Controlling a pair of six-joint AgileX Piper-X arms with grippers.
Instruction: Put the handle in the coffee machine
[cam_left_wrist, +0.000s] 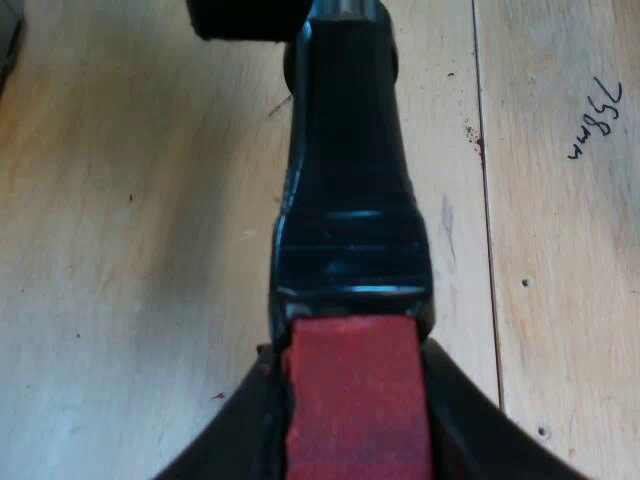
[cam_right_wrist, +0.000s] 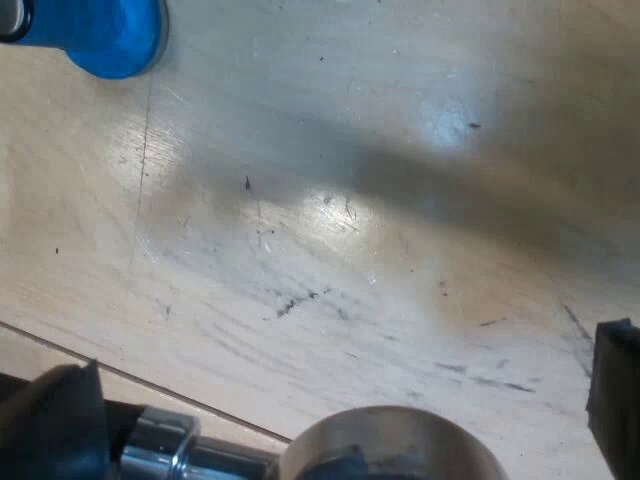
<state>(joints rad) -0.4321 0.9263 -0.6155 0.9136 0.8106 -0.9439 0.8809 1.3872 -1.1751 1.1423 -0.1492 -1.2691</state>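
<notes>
Pinching the matte red end of the dark handle with the left gripper, black fingers pressed tight against both flanks. Holding that glossy, rounded handle out above a pale wooden table, its waist narrowing toward the far tip. Passing near a handwritten pen mark on the planks.

Hovering with the right gripper above scuffed, shiny wood, fingers spread wide and clasping nothing. Looking down on the metal holder: round brushed-steel basket, faceted chrome neck beside it. Facing, farther off, a smooth blue tamper with a flared base.
</notes>
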